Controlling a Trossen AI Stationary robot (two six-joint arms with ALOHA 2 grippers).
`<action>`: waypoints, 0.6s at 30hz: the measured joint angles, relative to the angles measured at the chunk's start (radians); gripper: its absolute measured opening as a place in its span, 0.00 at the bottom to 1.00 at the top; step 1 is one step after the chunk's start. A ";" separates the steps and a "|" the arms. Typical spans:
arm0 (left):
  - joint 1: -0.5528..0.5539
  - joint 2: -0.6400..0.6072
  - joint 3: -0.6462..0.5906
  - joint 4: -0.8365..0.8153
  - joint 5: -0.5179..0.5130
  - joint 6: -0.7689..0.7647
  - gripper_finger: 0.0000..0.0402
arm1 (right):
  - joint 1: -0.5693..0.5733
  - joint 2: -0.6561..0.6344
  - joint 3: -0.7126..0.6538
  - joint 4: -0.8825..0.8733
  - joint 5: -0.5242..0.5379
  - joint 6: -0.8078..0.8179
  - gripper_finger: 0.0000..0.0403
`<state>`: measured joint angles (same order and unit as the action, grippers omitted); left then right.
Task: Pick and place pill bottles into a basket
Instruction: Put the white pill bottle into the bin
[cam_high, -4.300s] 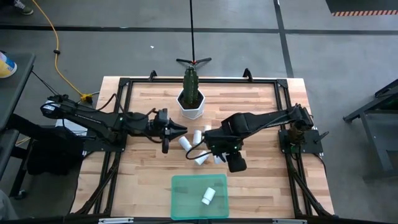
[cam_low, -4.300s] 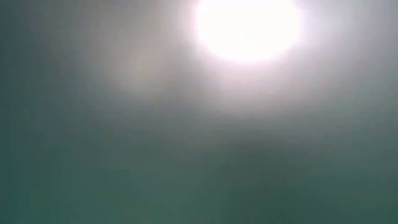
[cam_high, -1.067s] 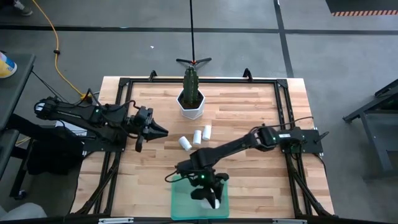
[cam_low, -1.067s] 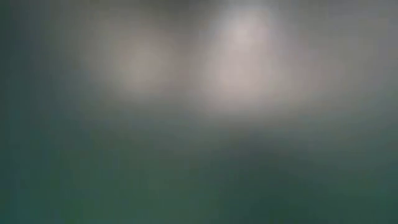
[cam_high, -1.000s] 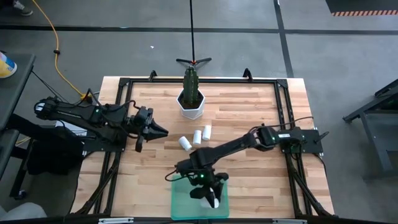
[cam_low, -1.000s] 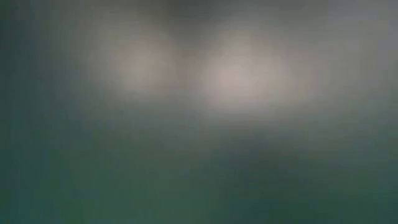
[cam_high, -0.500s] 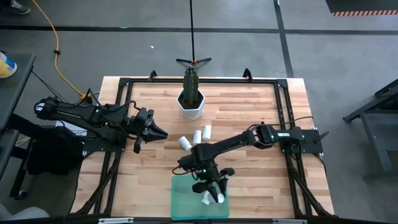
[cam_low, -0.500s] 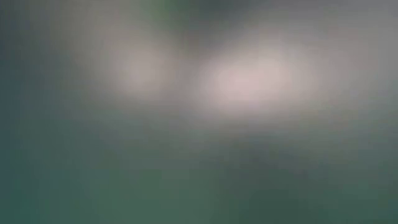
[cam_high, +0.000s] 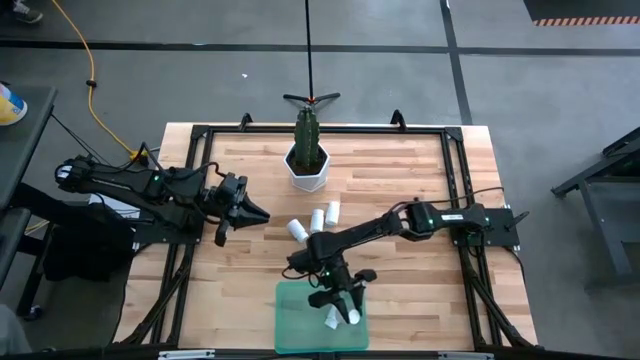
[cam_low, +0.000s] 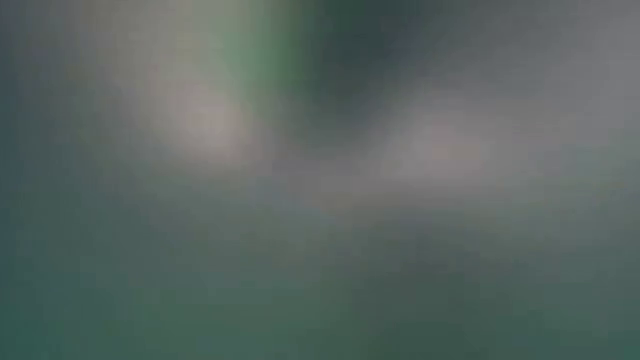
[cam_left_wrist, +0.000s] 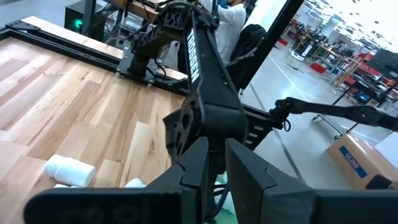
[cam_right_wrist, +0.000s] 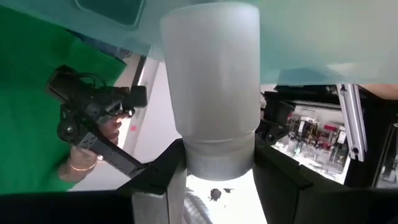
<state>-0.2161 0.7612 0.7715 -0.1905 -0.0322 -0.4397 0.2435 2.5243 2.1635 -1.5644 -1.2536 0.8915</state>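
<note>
Right claw (cam_high: 345, 303): clamped on one pill bottle (cam_right_wrist: 211, 87), held over my basket (cam_high: 292, 318) near the table's front edge, for release.

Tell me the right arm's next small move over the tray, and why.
Probably open the right gripper to drop its pill bottle. It is shut on that bottle above the green tray, where another bottle already lies. The left gripper waits shut at the table's left.
</note>
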 joint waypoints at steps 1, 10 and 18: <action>0.000 0.000 0.000 -0.001 0.001 0.000 0.22 | -0.002 0.004 0.000 -0.002 0.001 -0.001 0.35; 0.000 0.000 0.000 -0.026 0.020 -0.003 0.22 | -0.016 0.010 0.001 -0.010 0.002 -0.012 0.35; 0.000 0.000 0.000 -0.048 0.022 -0.003 0.22 | -0.021 -0.009 -0.001 -0.006 0.048 -0.028 0.35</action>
<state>-0.2161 0.7612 0.7712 -0.2387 -0.0101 -0.4423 0.2224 2.5149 2.1627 -1.5700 -1.2051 0.8632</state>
